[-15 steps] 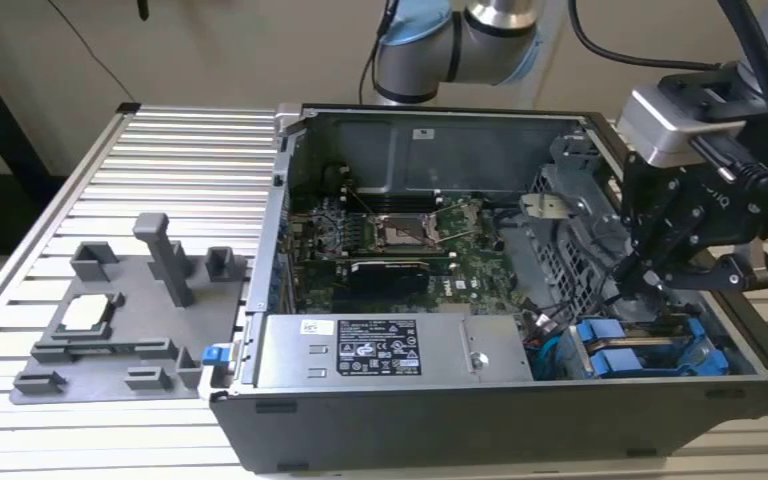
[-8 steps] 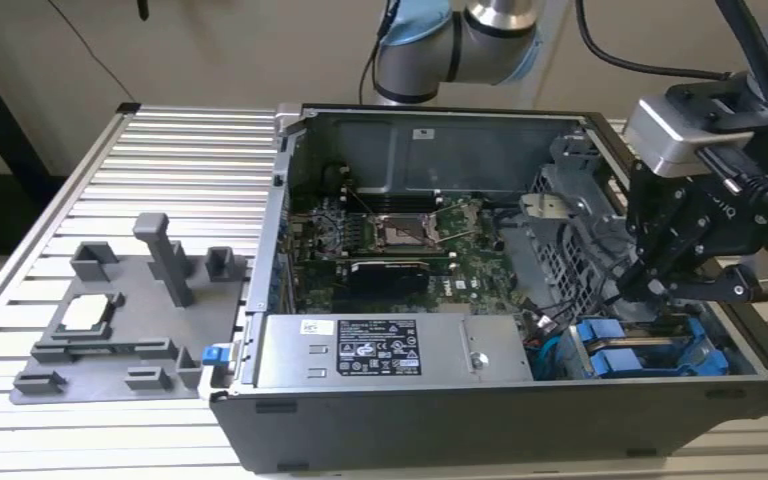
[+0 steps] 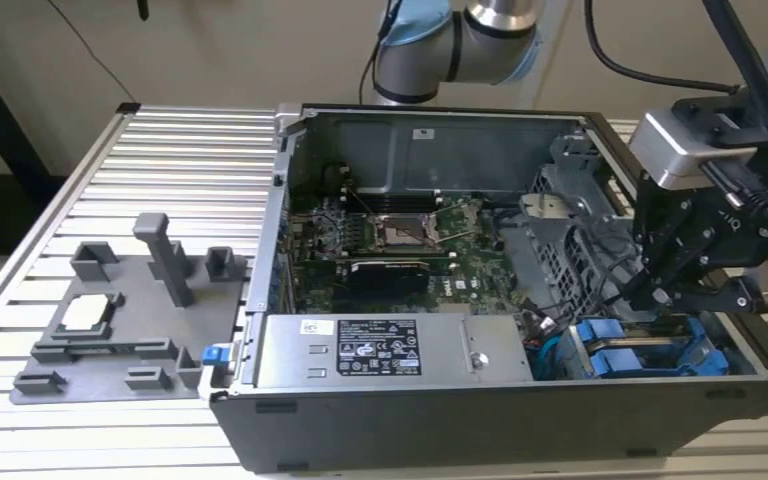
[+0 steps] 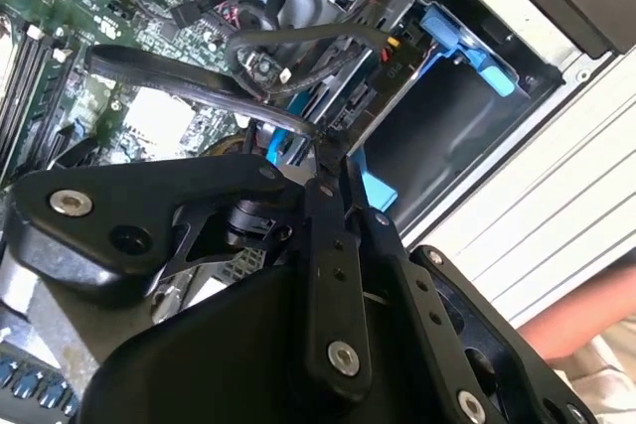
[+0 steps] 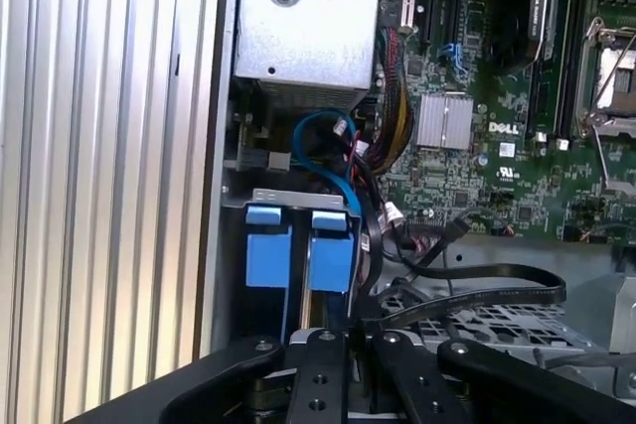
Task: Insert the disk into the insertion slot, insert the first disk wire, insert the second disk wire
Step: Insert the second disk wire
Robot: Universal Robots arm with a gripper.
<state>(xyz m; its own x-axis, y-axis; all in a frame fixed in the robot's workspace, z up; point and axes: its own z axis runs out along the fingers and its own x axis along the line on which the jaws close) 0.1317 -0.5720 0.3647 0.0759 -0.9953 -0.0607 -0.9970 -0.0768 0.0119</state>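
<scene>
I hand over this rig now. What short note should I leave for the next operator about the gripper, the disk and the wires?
Gripper: fingers shut, level with the computer case's open top beside the drive cage. Whether they pinch a wire, I cannot tell.
Disk: two blue carriers sit side by side in the cage, so the disk looks inserted in the insertion slot.
Wires: black cables lie loose over the cage by the fingers; no plugged connection can be confirmed.

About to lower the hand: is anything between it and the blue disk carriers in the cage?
No cover over the blue disk carriers. Loose black cables loop across the drive cage right beside the hand and along one carrier's edge; they might snag.
</scene>
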